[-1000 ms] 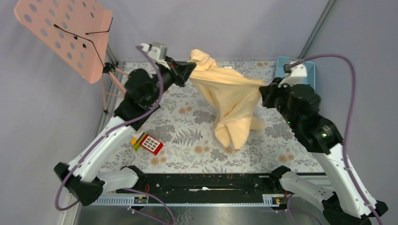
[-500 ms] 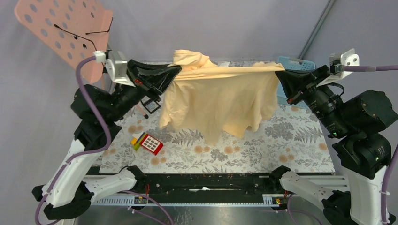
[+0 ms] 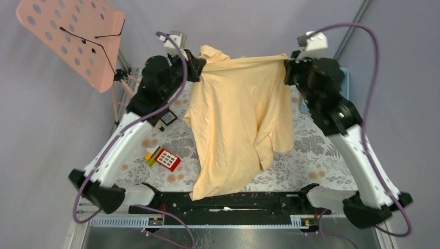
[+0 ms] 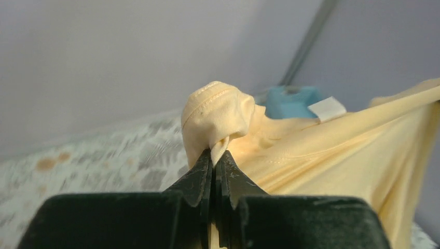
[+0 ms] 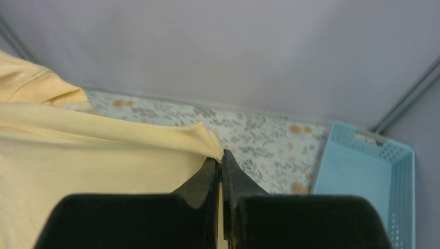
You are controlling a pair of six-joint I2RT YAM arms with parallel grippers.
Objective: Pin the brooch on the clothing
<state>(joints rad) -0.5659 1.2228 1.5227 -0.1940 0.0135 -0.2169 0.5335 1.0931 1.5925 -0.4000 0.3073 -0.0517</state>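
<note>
So the T-shirt [image 3: 238,119] was hanging in the air over the floral tabletop [image 3: 321,155], stretched out by its top edge between the two arms at the far side. The left gripper [image 4: 214,155] was clamped tight on a bunched-up stitched bit of fabric, and the right gripper [image 5: 222,155] was pinched closed on a ribbed edge. That taut edge ran left to right, with the white neck label [image 4: 327,109] up near it. The shirt's long axis ran from there toward the arm bases, and the bottom end draped down at the tabletop's near edge. A red keypad toy [image 3: 167,158] sat off to its left, well clear.
</note>
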